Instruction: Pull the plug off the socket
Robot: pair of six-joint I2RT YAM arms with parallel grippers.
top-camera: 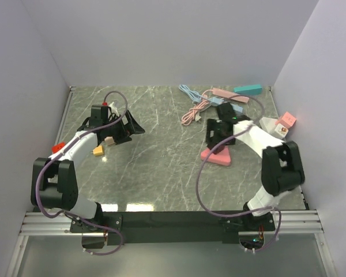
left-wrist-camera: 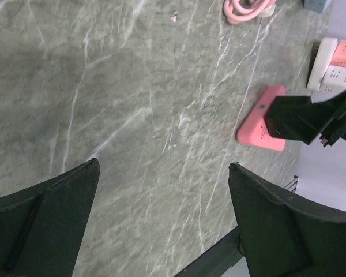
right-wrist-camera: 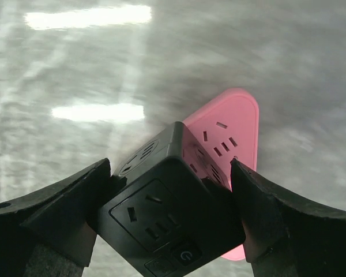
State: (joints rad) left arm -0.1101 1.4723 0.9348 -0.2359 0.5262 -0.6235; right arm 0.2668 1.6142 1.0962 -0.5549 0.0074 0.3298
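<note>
Starting at the right claw (right-wrist-camera: 170, 173), we find its two dark fingers (right-wrist-camera: 63, 213) pressed against opposite sides of the black cube plug (right-wrist-camera: 167, 213), so the claw is clenched on that plug. The cube sits tilted in the grip, with one outlet face and a small power button turned toward the wrist camera. Just behind it lies the pink triangular socket (right-wrist-camera: 230, 127), flat on the table with its slots facing up. The cube covers the socket's near part, and we cannot tell whether the plug's pins are seated in it or clear of it. From above, this pair sits on the right half of the grey-green marble table (top-camera: 161, 173), in front of the right arm's base. Beyond them, toward the back wall, we see a coiled pink cable (top-camera: 191, 113), a light blue cable (top-camera: 187, 90), a teal power strip (top-camera: 248, 89) and a pale pink strip (top-camera: 224, 92). A white and pink cluster of cube sockets (top-camera: 284, 122) rests near the right wall. On the left half, well apart from the socket, the left claw (left-wrist-camera: 162, 170) is released: its jaws stand wide apart above the tabletop, with only bare marble showing between them. Near the left arm lie a small yellow piece (top-camera: 97, 151) and a red piece (top-camera: 57, 147).
</note>
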